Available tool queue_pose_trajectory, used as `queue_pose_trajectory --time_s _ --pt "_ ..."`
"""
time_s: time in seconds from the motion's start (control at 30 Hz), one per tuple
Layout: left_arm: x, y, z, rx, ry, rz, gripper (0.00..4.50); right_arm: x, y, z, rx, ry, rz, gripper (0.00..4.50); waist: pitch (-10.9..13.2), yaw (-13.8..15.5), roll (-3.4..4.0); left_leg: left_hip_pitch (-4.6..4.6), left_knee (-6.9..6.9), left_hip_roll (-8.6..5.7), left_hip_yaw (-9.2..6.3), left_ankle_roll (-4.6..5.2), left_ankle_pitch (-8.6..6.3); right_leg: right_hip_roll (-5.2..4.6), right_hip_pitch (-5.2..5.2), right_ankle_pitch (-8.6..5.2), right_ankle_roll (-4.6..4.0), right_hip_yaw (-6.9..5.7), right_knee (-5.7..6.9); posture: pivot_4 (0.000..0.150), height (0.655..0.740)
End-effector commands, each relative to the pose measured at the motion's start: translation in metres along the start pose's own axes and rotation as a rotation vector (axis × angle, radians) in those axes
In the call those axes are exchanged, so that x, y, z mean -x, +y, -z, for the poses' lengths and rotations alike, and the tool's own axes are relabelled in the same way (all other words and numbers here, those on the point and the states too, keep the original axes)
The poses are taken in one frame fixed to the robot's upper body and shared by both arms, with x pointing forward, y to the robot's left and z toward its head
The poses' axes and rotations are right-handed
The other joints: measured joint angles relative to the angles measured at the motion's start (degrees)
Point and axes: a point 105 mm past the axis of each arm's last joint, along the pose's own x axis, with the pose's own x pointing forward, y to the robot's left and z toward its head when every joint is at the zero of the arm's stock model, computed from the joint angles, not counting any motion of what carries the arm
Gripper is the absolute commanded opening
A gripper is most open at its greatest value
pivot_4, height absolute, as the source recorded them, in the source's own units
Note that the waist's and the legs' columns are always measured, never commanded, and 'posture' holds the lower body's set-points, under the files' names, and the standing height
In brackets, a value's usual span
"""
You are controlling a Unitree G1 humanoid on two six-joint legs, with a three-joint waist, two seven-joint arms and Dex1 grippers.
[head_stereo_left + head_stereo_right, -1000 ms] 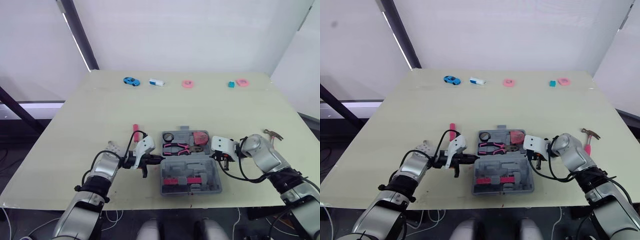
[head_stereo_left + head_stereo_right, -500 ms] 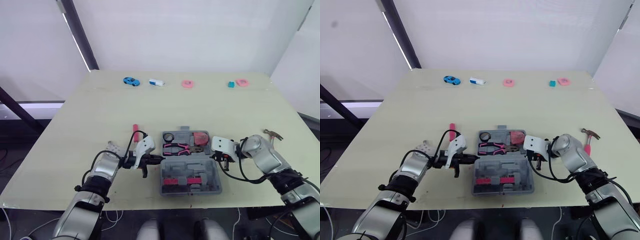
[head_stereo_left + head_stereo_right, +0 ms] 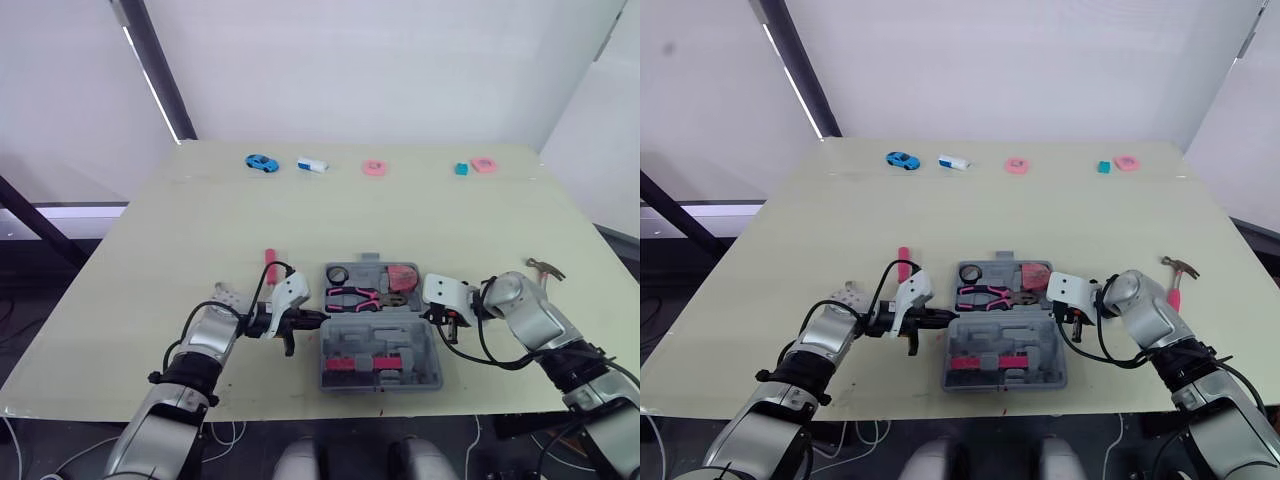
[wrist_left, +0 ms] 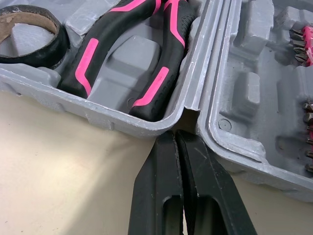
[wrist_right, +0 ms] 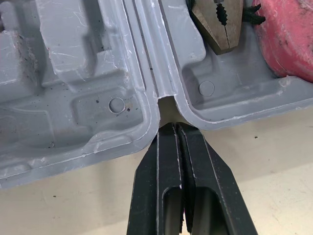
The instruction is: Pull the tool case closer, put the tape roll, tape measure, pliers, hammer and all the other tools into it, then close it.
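While the tool case (image 3: 375, 328) lies open and flat, the left gripper (image 4: 175, 139) sits at the hinge notch on its left side and the right gripper (image 5: 172, 129) at the notch on its right, each with fingers pressed together. Pliers (image 3: 355, 297), tape roll (image 3: 336, 274) and tape measure (image 3: 402, 275) rest inside it; the hammer (image 3: 1178, 268) lies off to its right.

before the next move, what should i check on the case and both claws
1. Left claw shut, tips at the tool case hinge notch: ok.
2. Right claw shut at the opposite hinge notch: ok.
3. Pliers and tape roll seated in the case: ok.
4. Hammer packed: not ok, it lies outside, right of the case.
5. Pink tool left of the case packed: not ok.
6. Case near enough: ok.
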Motion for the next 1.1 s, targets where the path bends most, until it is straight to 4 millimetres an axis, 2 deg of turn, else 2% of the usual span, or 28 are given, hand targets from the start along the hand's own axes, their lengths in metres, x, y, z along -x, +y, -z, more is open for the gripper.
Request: queue_pose_trajectory --time_s 0.03,0.77,0.9,1.0,1.1 --pt "-0.007 -0.007 -0.017 -0.056 -0.052 0.032 0.14 -0.005 -0.002 -0.010 0.030 -0.039 0.012 0.08 0.0 -0.1 0.00 0.00 0.00 0.00 0.01 0.00 0.00 0.00 0.00 0.00 0.00 0.00 0.00 0.150 0.7400" --pt "0.000 -0.003 -0.011 -0.048 -0.042 -0.008 0.14 -0.005 -0.001 -0.013 0.042 -0.050 0.010 0.08 0.0 -0.2 0.00 0.05 0.02 0.00 0.02 0.00 0.00 0.00 0.01 0.01 0.00 0.04 0.04 0.150 0.7400" --pt "0.011 0.002 -0.006 -0.040 -0.060 -0.071 0.14 0.003 -0.006 -0.008 0.027 -0.055 0.037 0.08 0.0 -0.3 0.00 0.05 0.02 0.02 0.02 0.00 0.00 0.01 0.00 0.01 0.00 0.04 0.04 0.150 0.7400" --pt "0.025 0.013 -0.012 -0.021 -0.138 -0.190 0.14 0.019 -0.015 0.003 -0.038 -0.071 0.088 0.08 0.0 -0.2 0.01 0.04 0.01 0.02 0.01 0.00 0.00 0.01 -0.01 0.01 0.00 0.04 0.04 0.150 0.7400" --pt "0.040 0.016 -0.019 -0.005 -0.232 -0.261 0.14 0.037 -0.020 0.010 -0.095 -0.134 0.148 0.08 0.0 0.1 0.00 -0.06 0.00 0.03 0.00 0.00 0.00 -0.02 -0.08 0.01 0.00 0.02 0.03 0.150 0.7400"
